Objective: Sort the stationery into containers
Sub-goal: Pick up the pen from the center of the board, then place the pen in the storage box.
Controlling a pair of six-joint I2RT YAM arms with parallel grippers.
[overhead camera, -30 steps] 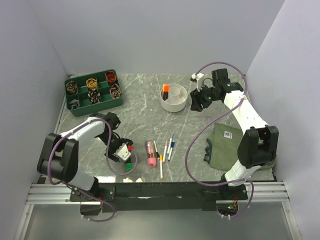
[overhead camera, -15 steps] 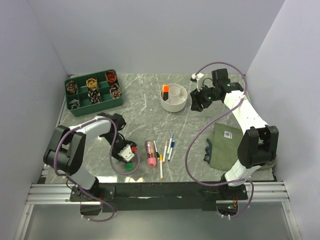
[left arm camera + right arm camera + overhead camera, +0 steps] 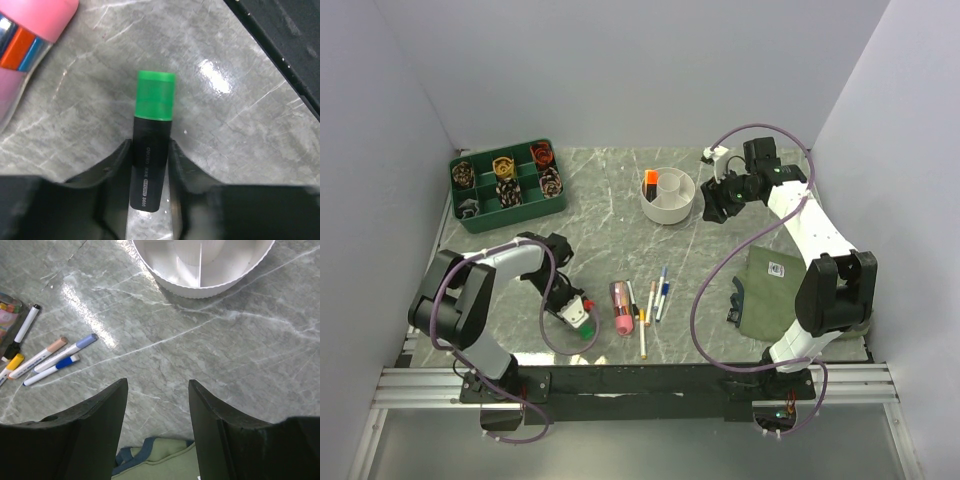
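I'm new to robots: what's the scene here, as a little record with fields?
Left gripper: closed on the green-capped black marker, down at the grey marbled table
Right gripper: open, empty, beside the white round plastic bowl
In bowl: one orange-capped marker
Loose on table: thick pink marker, several thin pens

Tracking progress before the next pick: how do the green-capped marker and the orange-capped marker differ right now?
The green-capped marker lies flat on the table; the orange-capped marker sits in the white bowl. The left tool clasps the green-capped marker; nothing touches the orange-capped one. Both are thick markers.
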